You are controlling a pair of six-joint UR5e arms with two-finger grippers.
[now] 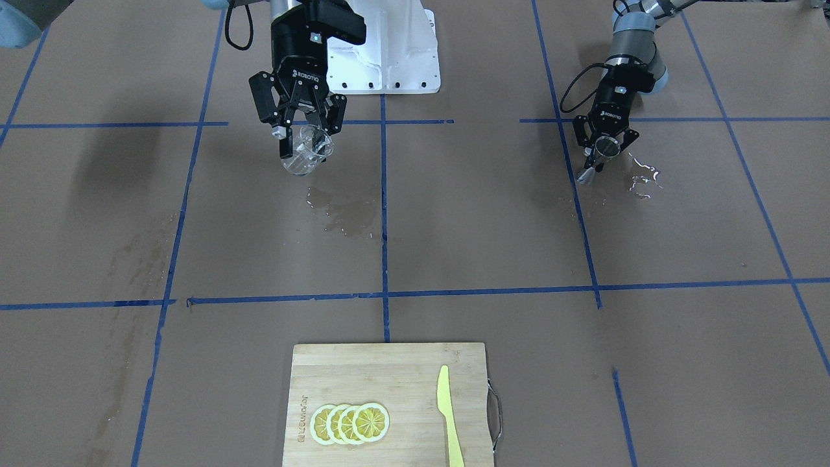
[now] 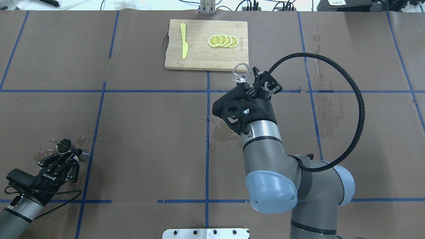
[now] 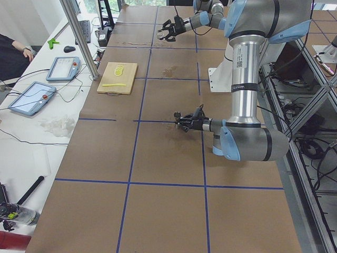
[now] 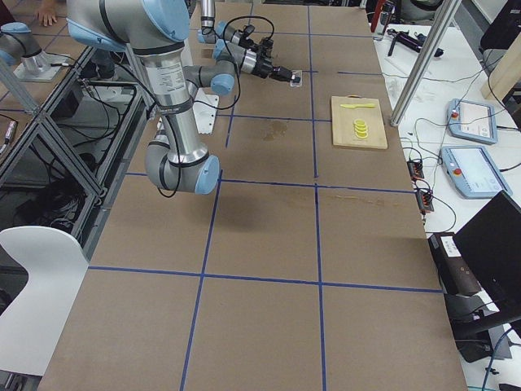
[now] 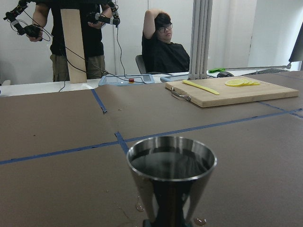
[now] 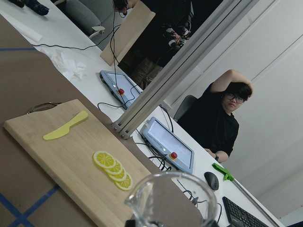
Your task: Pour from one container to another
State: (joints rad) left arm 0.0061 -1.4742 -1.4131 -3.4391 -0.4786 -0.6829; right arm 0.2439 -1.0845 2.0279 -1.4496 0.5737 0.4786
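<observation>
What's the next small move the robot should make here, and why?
Probably open the left gripper to let go of the jigger: the left gripper holds it upright down at the table, and the glass cup is nowhere near its mouth.

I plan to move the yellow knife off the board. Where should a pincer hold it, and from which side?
I would grip the knife at its narrow handle half, away from the robot, from straight above, across its width: it lies flat on the cutting board.
</observation>
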